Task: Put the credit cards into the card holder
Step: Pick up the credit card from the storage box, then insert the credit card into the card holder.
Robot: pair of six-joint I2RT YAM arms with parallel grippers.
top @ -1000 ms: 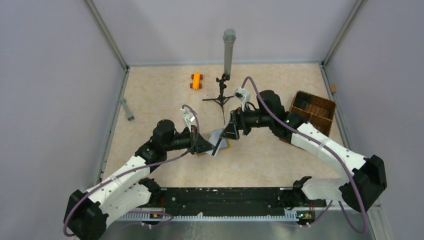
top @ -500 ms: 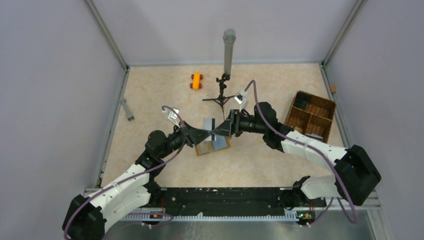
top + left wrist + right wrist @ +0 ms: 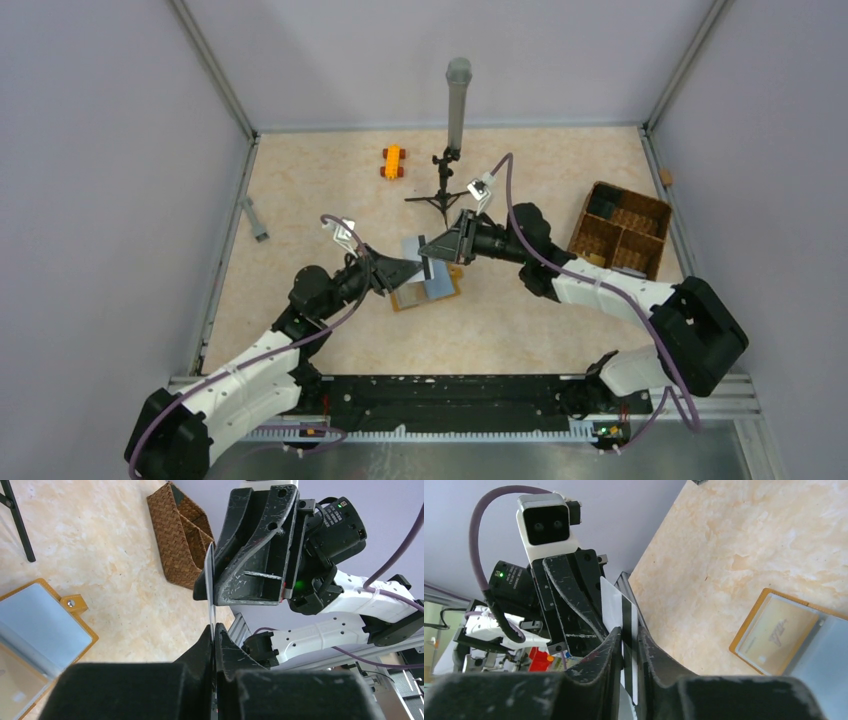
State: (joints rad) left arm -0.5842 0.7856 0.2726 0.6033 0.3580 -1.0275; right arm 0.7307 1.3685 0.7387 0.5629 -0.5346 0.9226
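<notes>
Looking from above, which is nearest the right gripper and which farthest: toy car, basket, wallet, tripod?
From the right gripper:
1. Wallet, right beneath.
2. Tripod, just behind.
3. Toy car, back left.
4. Basket, far right.

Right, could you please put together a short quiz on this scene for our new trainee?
1. True or false: the card holder lies open on the table.
2. The left fingers and the right fingers meet above it. Which have the credit card between them? A left only; B right only; C both.
3. Name the small orange thing near the table's far edge.
Key: 1 true; 2 C; 3 the toy car.
</notes>
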